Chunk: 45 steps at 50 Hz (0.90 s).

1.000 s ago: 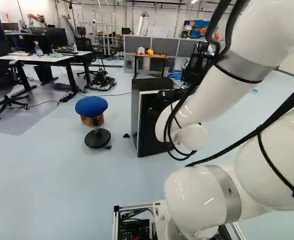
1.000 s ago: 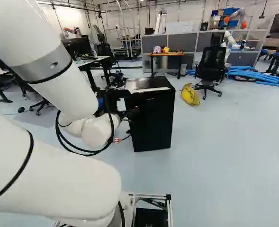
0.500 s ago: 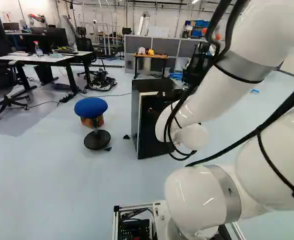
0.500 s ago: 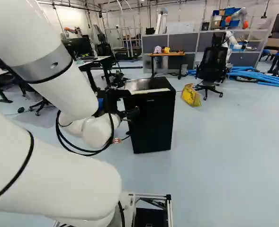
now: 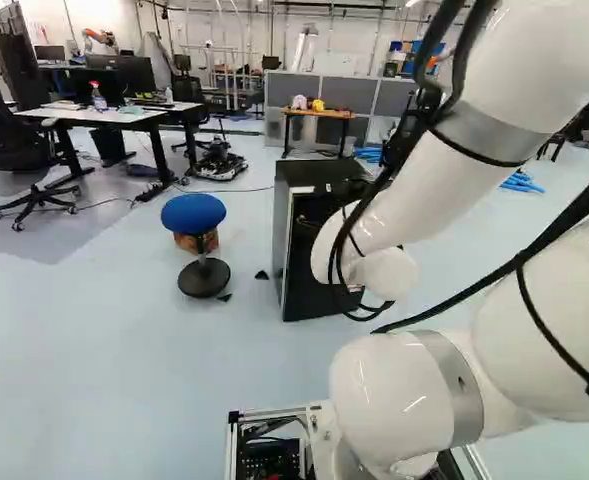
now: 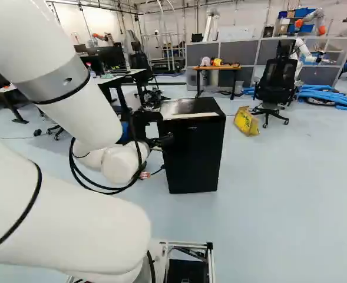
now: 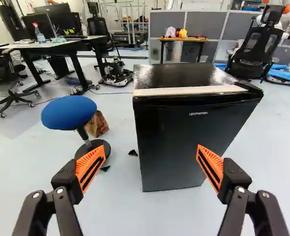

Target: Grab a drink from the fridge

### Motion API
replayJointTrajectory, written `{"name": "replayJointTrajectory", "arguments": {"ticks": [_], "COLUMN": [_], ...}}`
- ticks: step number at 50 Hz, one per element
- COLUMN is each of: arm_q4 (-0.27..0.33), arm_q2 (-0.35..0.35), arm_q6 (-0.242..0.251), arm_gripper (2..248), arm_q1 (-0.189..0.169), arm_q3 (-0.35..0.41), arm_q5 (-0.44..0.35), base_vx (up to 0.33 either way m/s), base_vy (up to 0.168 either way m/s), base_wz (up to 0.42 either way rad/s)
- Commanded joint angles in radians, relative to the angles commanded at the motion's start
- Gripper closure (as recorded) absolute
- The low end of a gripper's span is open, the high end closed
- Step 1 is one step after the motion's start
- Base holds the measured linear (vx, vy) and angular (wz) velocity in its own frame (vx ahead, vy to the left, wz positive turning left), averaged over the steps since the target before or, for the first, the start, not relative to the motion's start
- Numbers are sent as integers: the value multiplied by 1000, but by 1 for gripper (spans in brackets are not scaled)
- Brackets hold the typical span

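Note:
In the right base view my gripper (image 6: 161,140) shows as a black shape in front of the fridge (image 6: 194,156), partly behind the arm. The wrist view has the gripper (image 7: 150,149) wide open, nothing between its orange pads. Ahead of it stands the black fridge (image 7: 189,132), upright, its door closed and a pale strip along the top's front edge. No contact between fingers and fridge is visible. The fridge's inside is hidden and no drink can be seen.
A blue stool (image 5: 194,212) stands left of the fridge, a brown box (image 7: 97,124) behind it. Farther back are a white desk (image 5: 124,115), a wooden table (image 6: 217,67), an office chair (image 6: 276,82), a yellow bag (image 6: 246,121) and another robot (image 6: 303,54).
The base has moved: fridge, stool and background have shifted rightward together in both base views. The arm keeps its pose against its lowest joint.

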<state>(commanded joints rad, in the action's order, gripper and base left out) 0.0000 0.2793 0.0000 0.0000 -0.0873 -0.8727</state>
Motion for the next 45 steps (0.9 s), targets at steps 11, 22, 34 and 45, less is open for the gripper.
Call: {"name": "replayJointTrajectory", "arguments": {"ticks": [11,22,34,45], "arm_q4": [0,0,0,0], "arm_q2": [0,0,0,0], "arm_q6": [0,0,0,0], "arm_gripper": [3,3,3,3], "arm_q1": [0,0,0,0], "arm_q3": [0,0,0,0], "arm_q5": [0,0,0,0], "base_vx": [52,49,48,46], "base_vy": [-15,-15,-35,-40], "base_wz": [138,135,45,6]}}
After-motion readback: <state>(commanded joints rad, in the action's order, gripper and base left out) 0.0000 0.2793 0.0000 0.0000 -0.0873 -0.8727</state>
